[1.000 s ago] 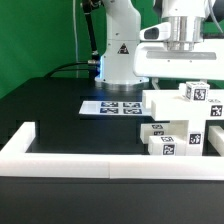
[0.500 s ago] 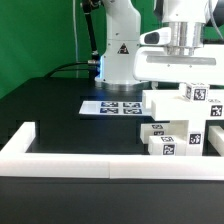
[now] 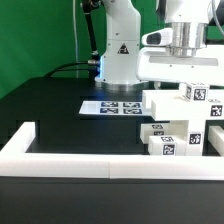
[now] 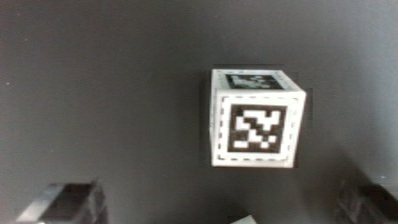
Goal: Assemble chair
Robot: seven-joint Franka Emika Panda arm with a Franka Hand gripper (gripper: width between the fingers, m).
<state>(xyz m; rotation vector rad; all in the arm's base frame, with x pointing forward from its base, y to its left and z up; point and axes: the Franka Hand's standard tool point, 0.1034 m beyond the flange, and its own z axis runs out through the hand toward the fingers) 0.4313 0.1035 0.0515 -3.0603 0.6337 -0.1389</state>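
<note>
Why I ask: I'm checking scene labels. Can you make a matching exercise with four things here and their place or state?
Things:
1 gripper
2 marker board
3 barrier wall
4 chair parts

Place or state:
A lying flat by the robot base
B open, holding nothing
C clustered at the exterior view's right
D running across the foreground

Pairs: 1-B, 2-A, 3-D, 4-C

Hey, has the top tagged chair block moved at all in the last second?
No. The top tagged chair block sits at the same spot to the exterior view's right of the marker board as before.
</note>
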